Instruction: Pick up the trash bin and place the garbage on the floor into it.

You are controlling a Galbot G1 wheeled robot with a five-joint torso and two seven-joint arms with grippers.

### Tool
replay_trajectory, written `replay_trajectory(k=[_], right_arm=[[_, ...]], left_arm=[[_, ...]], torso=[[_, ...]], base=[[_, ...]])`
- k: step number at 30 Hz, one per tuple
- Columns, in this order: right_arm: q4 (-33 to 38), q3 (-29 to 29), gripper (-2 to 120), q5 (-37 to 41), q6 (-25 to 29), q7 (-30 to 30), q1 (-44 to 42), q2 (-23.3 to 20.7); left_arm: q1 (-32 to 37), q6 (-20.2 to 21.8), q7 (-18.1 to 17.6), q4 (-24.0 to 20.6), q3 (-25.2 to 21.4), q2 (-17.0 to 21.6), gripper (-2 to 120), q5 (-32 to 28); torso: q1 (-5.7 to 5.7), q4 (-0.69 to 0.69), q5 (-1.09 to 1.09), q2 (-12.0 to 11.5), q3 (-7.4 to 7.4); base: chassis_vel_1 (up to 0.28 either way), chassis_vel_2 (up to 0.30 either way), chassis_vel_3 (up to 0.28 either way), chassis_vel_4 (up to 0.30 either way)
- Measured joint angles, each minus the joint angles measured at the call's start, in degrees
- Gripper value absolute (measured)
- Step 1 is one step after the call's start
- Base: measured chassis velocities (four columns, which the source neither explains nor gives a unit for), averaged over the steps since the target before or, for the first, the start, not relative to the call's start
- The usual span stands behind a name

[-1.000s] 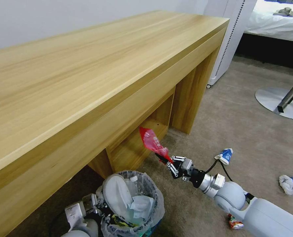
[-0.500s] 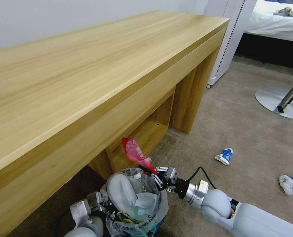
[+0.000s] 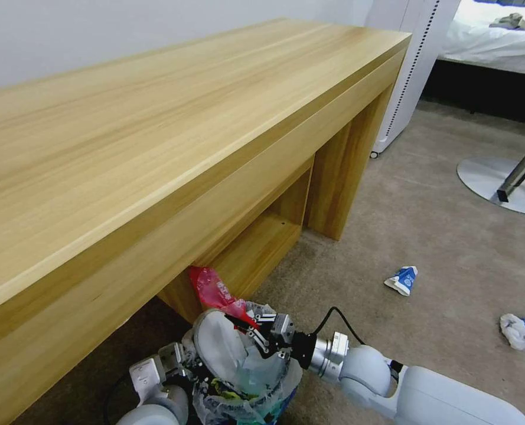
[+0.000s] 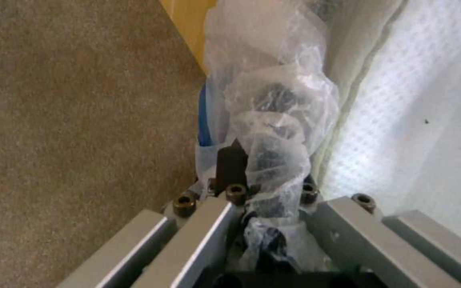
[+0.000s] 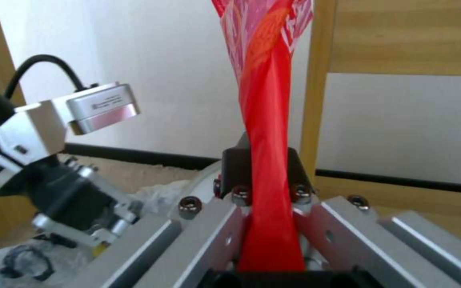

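the right end effector [image 3: 247, 330] has swung its clamped red wrapper [image 3: 214, 290] over the trash bin [image 3: 244, 378], directly below; the left end effector [image 4: 265, 188] seemingly pinches the bin's liner.

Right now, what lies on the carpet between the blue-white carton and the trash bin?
In the head view, bare carpet lies between the blue-white carton and the trash bin; the right gripper, clamping a red wrapper, reaches across above it.

The floor [image 3: 427, 236] is beige carpet. On it lie a blue-and-white carton [image 3: 403, 280] and, further right, a crumpled white paper [image 3: 515, 330], well apart. A wooden desk [image 3: 156, 147] and a round metal chair base [image 3: 498, 183] stand on it.
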Motion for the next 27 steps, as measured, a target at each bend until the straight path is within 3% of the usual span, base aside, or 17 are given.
replay_trajectory(k=[27], right_arm=[[-0.8, -4.5, 0, -1.0, -0.5, 1.9, -2.6, 0.3]], left_arm=[[-2.4, -0.5, -1.0, 0.7, -0.1, 0.1, 0, -1.8]], torso=[[0.00, 0.00, 0.00, 0.0, 0.00]], base=[[0.000, 0.000, 0.000, 0.000]])
